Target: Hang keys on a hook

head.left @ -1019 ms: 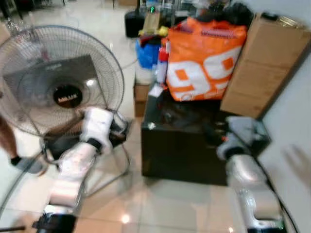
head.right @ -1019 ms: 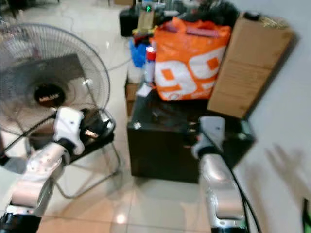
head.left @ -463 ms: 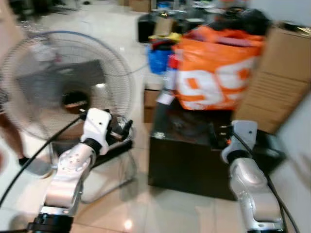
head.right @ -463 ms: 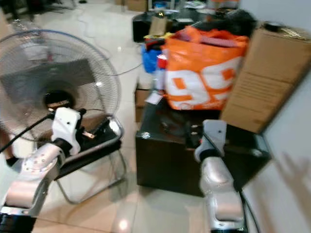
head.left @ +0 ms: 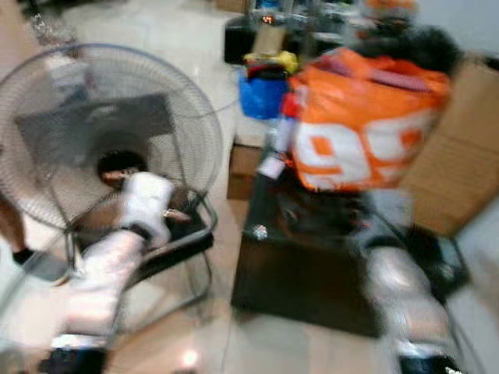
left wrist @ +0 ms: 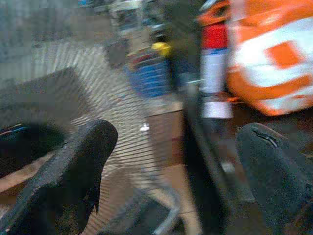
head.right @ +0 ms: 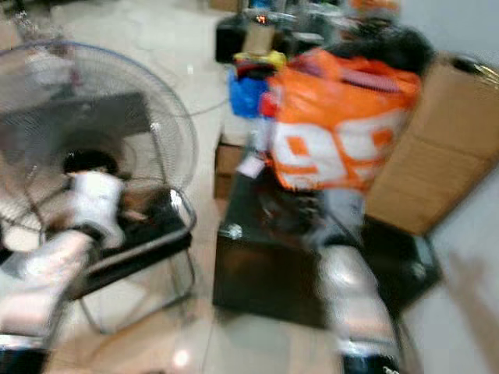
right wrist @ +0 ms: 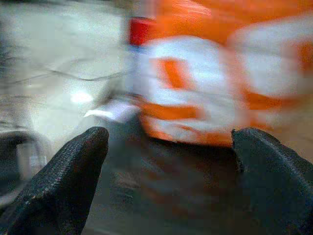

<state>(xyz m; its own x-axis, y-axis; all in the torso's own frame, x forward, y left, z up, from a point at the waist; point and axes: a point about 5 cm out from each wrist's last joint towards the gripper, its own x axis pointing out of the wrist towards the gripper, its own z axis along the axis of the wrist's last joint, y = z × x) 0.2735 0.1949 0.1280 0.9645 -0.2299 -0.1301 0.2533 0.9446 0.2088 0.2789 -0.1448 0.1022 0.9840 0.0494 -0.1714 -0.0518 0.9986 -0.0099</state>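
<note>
1. The head views are blurred by motion. Both silver arms reach forward from the bottom edge, the left at about 7 o'clock, the right at about 5 o'clock.
2. The left pincer (left wrist: 176,171) has its two black fingers (left wrist: 73,171) spread wide apart with nothing between them; it sits in front of the fan's (head.left: 109,132) lower grille.
3. The right pincer (right wrist: 171,176) is likewise spread wide and empty, its fingers (right wrist: 63,171) apart, held over the near edge of the black worktop (head.left: 304,265).
4. The fan, a large round wire-caged one with a dark hub, sits at 10 o'clock, on a metal tube chair.
5. The worktop, a dark boxy unit, sits at centre to 4 o'clock.
6. On its far part stands an orange bag (head.left: 362,121) with big white digits, at 1 o'clock.
7. A cardboard box (head.right: 440,148) leans at 2 o'clock beside the bag.
8. A blue bag (head.left: 261,93) and other clutter lie beyond, at 12 o'clock.
9. I cannot make out the keys or a hook in the blur.
</note>
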